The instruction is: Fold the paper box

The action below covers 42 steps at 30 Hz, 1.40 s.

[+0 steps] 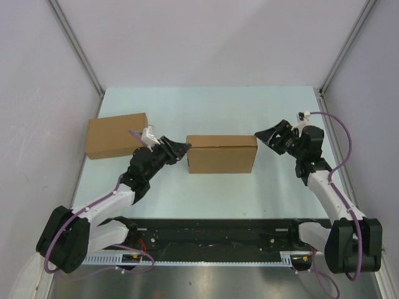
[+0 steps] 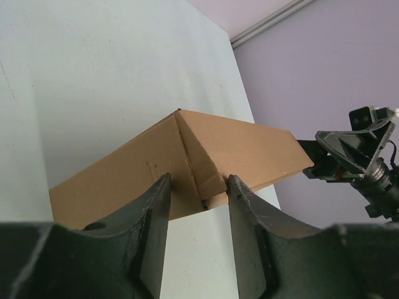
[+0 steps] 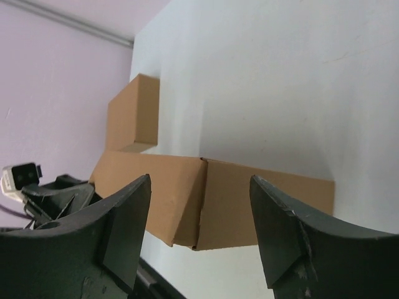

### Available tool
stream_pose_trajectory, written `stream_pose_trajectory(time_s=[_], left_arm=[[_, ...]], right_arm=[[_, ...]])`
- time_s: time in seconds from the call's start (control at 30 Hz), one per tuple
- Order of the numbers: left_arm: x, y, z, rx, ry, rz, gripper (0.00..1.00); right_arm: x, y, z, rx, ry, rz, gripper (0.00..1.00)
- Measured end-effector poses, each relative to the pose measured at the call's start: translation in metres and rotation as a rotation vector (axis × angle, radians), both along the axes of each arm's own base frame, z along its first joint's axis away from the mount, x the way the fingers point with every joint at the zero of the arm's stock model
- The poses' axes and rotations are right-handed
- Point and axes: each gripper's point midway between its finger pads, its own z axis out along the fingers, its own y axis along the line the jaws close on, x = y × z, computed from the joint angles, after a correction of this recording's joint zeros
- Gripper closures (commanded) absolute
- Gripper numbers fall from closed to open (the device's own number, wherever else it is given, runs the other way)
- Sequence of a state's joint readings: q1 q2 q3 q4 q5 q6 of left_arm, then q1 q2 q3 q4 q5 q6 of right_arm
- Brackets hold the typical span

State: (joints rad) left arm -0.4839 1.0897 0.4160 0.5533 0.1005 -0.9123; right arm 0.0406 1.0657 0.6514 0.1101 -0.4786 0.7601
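Overhead, the paper box [image 1: 221, 156] lies near the middle of the pale table [image 1: 206, 106], its long side toward the arms. It looks closed, and its flaps and tabs cannot be made out from here. The left gripper [image 1: 185, 148] reaches the left end of the paper box and its tips cover that edge, so contact cannot be confirmed. In the left wrist view its fingers [image 2: 156, 212] stand part-spread with the near lower corner of the carton showing in the gap — nothing clearly pinched — and they hide the bottom of that end face. The right gripper [image 1: 260, 136] hangs just beside the right end. Its wrist view shows the jaws spread wide, with the paper box [image 3: 230, 205] framed beyond them. A second plain brown box [image 1: 117, 136] lies to the left, partly behind the left arm and apart from the first. A black rail [image 1: 212, 233] runs along the near edge.
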Motion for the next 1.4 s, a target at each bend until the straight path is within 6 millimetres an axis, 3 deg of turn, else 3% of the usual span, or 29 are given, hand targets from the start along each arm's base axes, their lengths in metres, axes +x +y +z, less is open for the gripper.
stream_pose_trajectory(time_s=[0.13,0.3,0.47,0.67,1.4], left_arm=[[0.001,0.000,0.000,0.006,0.000,0.000,0.55],[0.001,0.000,0.000,0.011,0.002,0.000,0.55],[0.001,0.000,0.000,0.018,0.002,-0.001,0.55],[0.001,0.000,0.000,0.020,0.004,-0.001,0.55],[0.002,0.000,-0.002,0.021,-0.007,-0.002,0.56]], right_arm=[[-0.001,0.017,-0.003,0.043,0.011,0.086,0.34],[-0.004,0.024,0.003,0.051,-0.014,0.130,0.39],[-0.005,0.024,0.001,0.042,-0.022,0.136,0.45],[-0.011,0.023,-0.017,0.041,0.008,0.135,0.49],[-0.012,0.020,-0.023,0.053,-0.114,0.154,0.60]])
